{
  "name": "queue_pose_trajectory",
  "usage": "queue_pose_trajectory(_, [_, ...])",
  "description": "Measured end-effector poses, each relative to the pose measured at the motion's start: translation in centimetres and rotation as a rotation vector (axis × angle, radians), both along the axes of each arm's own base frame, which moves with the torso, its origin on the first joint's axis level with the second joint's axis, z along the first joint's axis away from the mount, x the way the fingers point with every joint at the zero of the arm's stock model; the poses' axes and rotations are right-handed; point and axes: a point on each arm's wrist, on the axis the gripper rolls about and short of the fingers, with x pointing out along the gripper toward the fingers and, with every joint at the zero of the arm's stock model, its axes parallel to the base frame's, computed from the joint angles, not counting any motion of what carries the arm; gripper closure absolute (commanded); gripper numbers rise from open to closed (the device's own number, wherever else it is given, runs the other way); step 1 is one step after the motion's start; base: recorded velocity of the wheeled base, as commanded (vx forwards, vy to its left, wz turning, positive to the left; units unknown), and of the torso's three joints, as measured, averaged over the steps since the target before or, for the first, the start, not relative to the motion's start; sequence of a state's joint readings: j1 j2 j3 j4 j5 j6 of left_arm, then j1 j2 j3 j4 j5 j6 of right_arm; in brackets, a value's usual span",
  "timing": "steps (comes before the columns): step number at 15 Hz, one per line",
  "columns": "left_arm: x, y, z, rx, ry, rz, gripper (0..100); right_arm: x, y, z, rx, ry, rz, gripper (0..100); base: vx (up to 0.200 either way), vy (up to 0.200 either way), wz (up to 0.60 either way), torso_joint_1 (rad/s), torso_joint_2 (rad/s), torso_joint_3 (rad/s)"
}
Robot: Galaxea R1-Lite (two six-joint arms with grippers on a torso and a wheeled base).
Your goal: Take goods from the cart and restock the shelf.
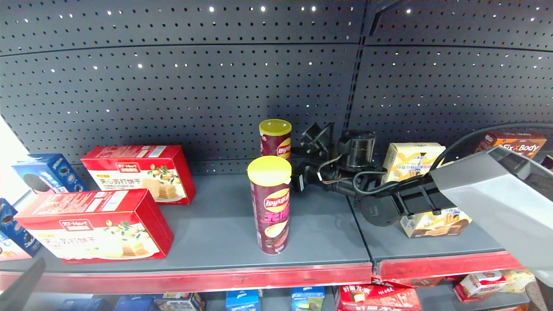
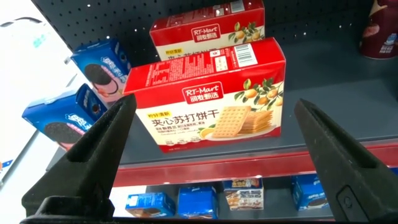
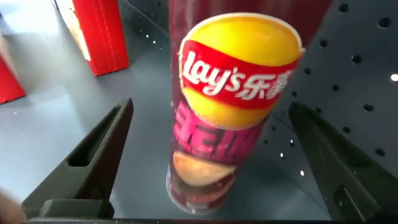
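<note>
Logos with lettering mark the near chip can (image 1: 271, 207) and the far chip can (image 1: 275, 138). On the left, the near red cracker box (image 1: 97, 226) and the far red cracker box (image 1: 140, 172) carry printed badges. The orange box (image 1: 514, 144) at far right is lettered too.

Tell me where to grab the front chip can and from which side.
Grip the front can around its mid-body, on opposite sides of the round wall. Probably come level from the right: it stands upright, the rear can is close behind, and red boxes lie to its left.
</note>
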State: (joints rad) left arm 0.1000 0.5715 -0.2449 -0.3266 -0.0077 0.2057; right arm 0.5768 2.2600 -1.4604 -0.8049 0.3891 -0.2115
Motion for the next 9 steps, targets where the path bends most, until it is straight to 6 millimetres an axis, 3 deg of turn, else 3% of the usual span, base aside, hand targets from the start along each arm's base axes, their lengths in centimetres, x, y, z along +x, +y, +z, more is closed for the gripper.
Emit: queue_pose_trajectory(9, [0.0, 0.0, -0.1, -0.007, 0.004, -0.001, 0, -2.3, -2.1, 2.8, 0.010, -0.016, -0.018, 0, 0.000, 0.000, 0.00, 0.000, 0.00, 0.000])
